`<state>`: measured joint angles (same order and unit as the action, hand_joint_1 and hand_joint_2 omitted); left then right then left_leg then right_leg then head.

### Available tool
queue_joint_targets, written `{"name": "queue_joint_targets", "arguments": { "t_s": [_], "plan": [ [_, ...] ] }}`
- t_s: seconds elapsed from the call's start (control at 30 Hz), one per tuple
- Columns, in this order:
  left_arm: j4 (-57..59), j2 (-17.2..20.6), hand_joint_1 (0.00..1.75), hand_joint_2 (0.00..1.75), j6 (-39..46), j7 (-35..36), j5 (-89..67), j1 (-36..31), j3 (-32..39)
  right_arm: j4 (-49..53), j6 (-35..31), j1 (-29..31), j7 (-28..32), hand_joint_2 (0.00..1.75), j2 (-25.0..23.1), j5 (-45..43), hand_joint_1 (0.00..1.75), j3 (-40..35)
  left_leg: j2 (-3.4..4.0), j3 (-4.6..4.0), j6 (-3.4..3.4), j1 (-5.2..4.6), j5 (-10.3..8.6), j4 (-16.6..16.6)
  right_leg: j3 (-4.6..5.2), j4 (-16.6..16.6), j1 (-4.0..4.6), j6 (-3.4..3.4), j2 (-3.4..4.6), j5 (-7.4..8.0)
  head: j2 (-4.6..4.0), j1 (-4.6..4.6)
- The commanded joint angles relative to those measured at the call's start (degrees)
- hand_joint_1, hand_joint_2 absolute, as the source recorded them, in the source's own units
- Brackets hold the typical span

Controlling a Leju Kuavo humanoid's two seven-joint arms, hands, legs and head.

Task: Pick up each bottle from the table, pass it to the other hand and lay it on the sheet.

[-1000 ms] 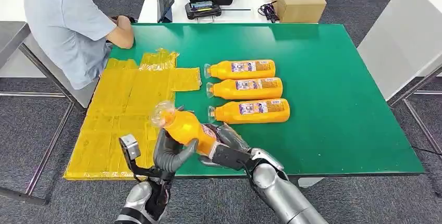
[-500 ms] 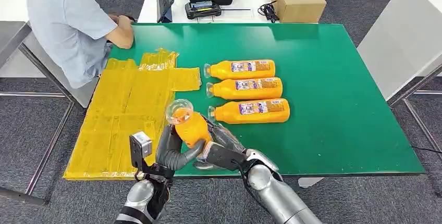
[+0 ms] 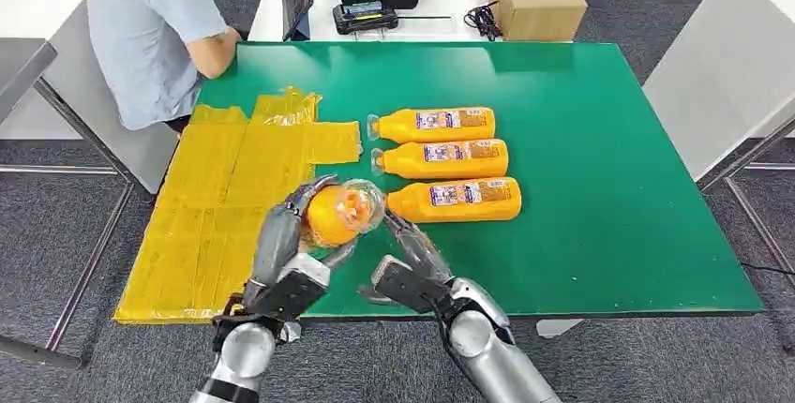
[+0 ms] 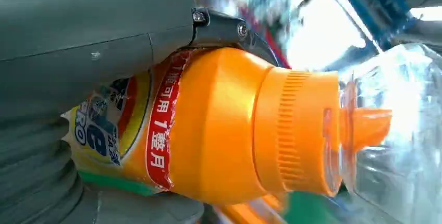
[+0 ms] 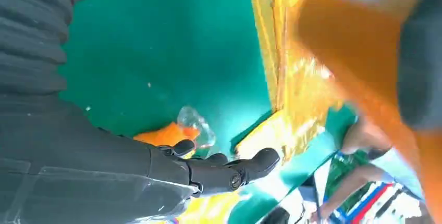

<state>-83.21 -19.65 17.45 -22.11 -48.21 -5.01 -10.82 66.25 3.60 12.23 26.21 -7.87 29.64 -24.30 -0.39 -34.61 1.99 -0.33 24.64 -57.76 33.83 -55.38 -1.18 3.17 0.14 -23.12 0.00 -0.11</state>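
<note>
Left hand: grasping the orange plastic bottle with the clear cap. Your head view shows the fingers wrapped round the body, with the clear cap pointing up toward the camera; your left wrist view confirms the thumb and fingers lying over the label. The bottle is off the table, above the near edge where the yellow crinkled plastic sheet meets the green table top.

Right hand: released, fingers spread and holding nothing, just beside the held bottle on its right. Your right wrist view shows the dark fingers extended over green table.

Risks, as judged from here:
- The bottle is held end-up, so it must be turned before it lies flat; a loose grip during that turn could let it slip onto the table edge or the floor.
- The sheet is light and wrinkled, so dragging the bottle across it could bunch it.
- The open right hand is near the nearest lying bottle and could nudge it as you withdraw.

Count:
- Orange bottles: four, one in hand and three lying side by side on the table.
- Bottles on the sheet: none.
- Sheets: one.
- Persons: one, at the table's far left corner.
</note>
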Motion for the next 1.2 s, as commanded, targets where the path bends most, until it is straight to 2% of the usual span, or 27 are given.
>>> {"name": "queue_joint_targets", "arguments": {
  "t_s": [0.03,0.2,0.27,0.43,0.7,1.03,1.1,1.13,1.17,1.2],
  "plan": [
    [-1.9,1.6,1.75,1.75,3.3,7.8,-16.9,-1.7,3.4,6.3,-2.1,-2.9,-0.1,1.75,-2.3,3.5,0.00,6.7,0.07,0.17,-0.12,0.06,0.08,0.0,-0.15,0.0,0.07,-0.14,0.03,-0.07,0.00,0.00],
    [3.1,3.2,1.75,1.75,3.0,14.4,-30.2,-3.9,6.8,11.2,-2.5,-5.6,1.0,1.75,-2.9,4.4,0.00,8.2,0.03,0.20,-0.12,0.05,0.07,0.0,-0.19,0.0,0.06,-0.14,-0.01,-0.08,0.00,0.00],
    [5.7,3.5,1.75,1.75,3.8,14.2,-30.6,-5.1,7.7,11.4,-2.3,-6.0,1.3,1.75,-2.9,4.5,0.00,8.4,-0.01,0.21,-0.12,0.05,0.04,0.1,-0.21,0.0,0.06,-0.14,-0.06,-0.07,0.00,0.00],
    [18.1,7.9,1.75,1.75,5.6,15.1,-37.0,-10.1,7.0,9.0,-1.5,-5.6,3.3,1.75,-3.3,2.9,0.00,8.8,-0.03,0.37,-0.16,0.08,0.04,0.1,-0.36,0.1,0.09,-0.19,-0.08,-0.07,0.00,0.02],
    [33.1,12.8,1.75,1.75,6.5,9.4,-36.4,-15.4,4.6,7.3,-1.2,-4.7,5.4,1.75,-3.2,0.9,0.00,8.2,-0.01,0.21,-0.09,0.02,-0.03,0.1,-0.18,0.1,0.02,-0.10,-0.05,-0.02,0.00,0.02],
    [40.7,14.4,1.71,1.75,7.4,10.2,-36.0,-16.8,3.8,5.2,-1.2,-4.1,5.9,1.75,-3.1,0.2,0.00,8.0,0.14,0.32,-0.16,0.11,0.06,0.0,-0.30,0.1,0.12,-0.18,0.06,-0.06,0.00,0.02],
    [40.7,14.4,1.40,1.75,7.4,10.2,-36.0,-16.8,3.8,5.2,-1.2,-4.1,5.9,1.75,-3.1,0.2,0.00,8.0,0.06,0.27,-0.14,0.09,0.04,0.0,-0.27,0.1,0.10,-0.16,-0.01,-0.06,0.00,0.02],
    [41.8,14.4,0.84,1.75,6.6,11.4,-36.8,-17.2,3.6,4.8,-1.1,-3.9,6.0,1.75,-3.1,0.1,0.00,7.9,0.09,0.27,-0.13,0.09,0.04,0.0,-0.26,0.1,0.09,-0.15,0.03,-0.04,0.00,0.04],
    [41.9,14.5,0.84,1.75,6.5,11.5,-36.9,-17.2,3.5,4.7,-1.1,-3.9,6.1,1.75,-3.1,0.1,0.00,7.8,0.06,0.24,-0.11,0.06,0.02,0.1,-0.22,0.1,0.06,-0.12,0.02,-0.03,0.00,0.04],
    [43.0,14.5,0.40,1.75,5.9,12.5,-37.4,-17.6,3.5,4.2,-1.0,-3.8,6.2,1.75,-3.1,-0.2,0.00,7.8,0.13,0.32,-0.16,0.10,0.08,0.0,-0.30,0.0,0.10,-0.19,0.08,-0.07,0.00,0.02]
  ]
}}
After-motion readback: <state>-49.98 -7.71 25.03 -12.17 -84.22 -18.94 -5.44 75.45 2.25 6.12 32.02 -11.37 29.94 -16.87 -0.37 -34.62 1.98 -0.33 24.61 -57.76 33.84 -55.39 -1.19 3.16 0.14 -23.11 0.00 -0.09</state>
